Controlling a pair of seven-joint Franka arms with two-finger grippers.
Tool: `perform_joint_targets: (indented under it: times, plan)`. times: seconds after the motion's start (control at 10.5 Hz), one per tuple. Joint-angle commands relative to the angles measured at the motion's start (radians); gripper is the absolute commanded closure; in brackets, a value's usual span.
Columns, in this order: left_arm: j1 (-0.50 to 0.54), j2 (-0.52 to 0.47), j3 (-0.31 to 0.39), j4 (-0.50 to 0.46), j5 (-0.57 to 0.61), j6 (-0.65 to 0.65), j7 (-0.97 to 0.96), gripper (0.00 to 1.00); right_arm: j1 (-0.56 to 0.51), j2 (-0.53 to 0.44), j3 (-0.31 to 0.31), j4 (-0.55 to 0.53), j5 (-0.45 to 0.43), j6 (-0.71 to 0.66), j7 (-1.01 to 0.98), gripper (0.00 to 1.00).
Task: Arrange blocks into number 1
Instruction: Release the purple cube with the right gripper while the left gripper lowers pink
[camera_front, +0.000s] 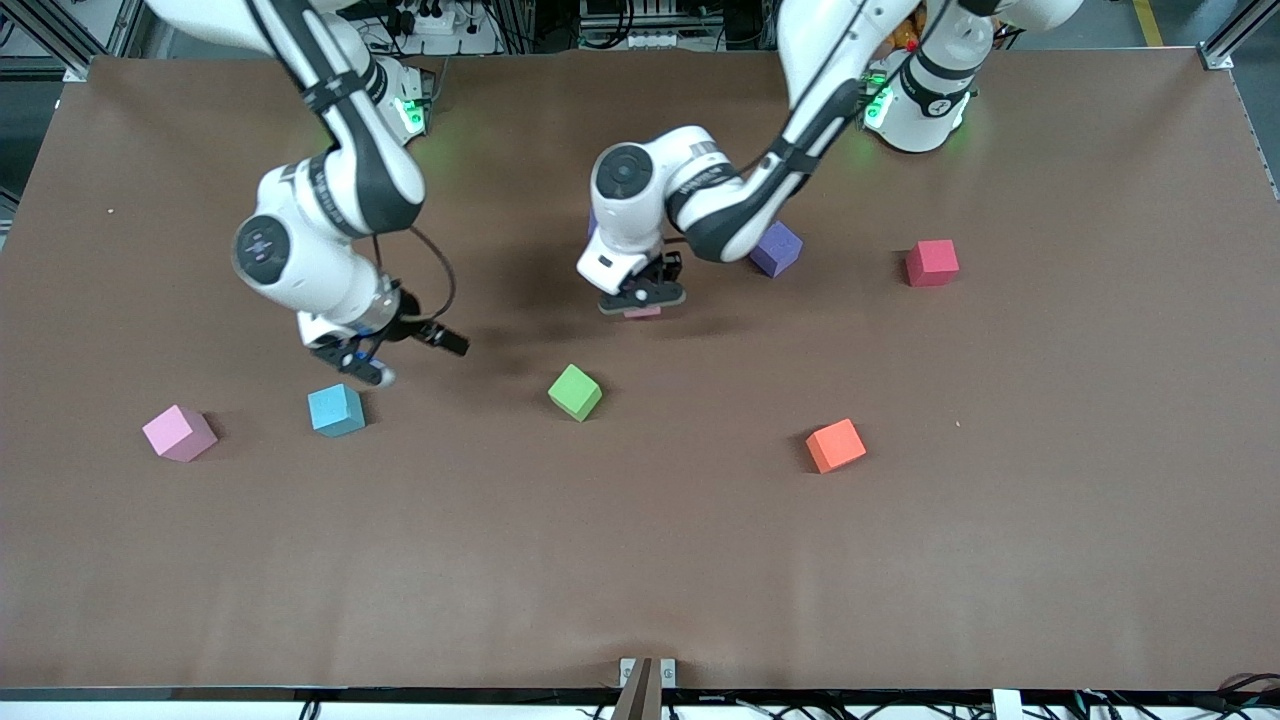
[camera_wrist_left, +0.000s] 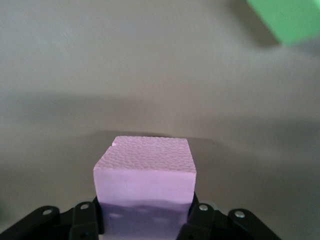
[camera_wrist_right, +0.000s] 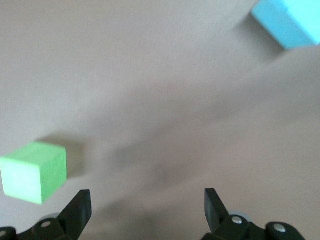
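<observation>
My left gripper (camera_front: 642, 298) is shut on a pale pink cube (camera_front: 642, 312), low over the middle of the table; the cube (camera_wrist_left: 145, 170) fills the space between its fingers (camera_wrist_left: 200, 220). A purple cube (camera_front: 776, 248) rests beside that arm, toward the left arm's end. The green cube (camera_front: 575, 391) lies nearer the front camera and also shows in both wrist views (camera_wrist_left: 290, 20) (camera_wrist_right: 35, 171). My right gripper (camera_front: 415, 360) hangs open (camera_wrist_right: 145, 210) well above the table beside the light blue cube (camera_front: 336, 410) (camera_wrist_right: 290, 22). An orange cube (camera_front: 835, 445) sits toward the left arm's end.
A second pink cube (camera_front: 179, 432) lies near the right arm's end, beside the light blue one. A crimson-red cube (camera_front: 932, 262) sits toward the left arm's end, level with the purple cube. The brown table (camera_front: 640, 570) is bare along its front.
</observation>
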Motion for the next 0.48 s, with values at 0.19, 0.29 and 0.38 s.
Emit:
perform_joint_targets:
  times: [0.19,0.29,0.38]
  plan:
    - [-0.058,0.017,0.009,0.031,0.030,-0.007,-0.036,1.00,-0.003,0.141,-0.040,0.183,0.007,-0.014,0.076,0.00]
    - [-0.064,0.026,0.009,0.029,0.032,-0.002,-0.036,1.00,0.002,0.164,-0.038,0.212,0.007,-0.017,0.075,0.00]
    - [-0.083,0.035,0.009,0.032,0.030,0.004,-0.034,1.00,0.006,0.180,-0.038,0.237,0.008,-0.017,0.075,0.00]
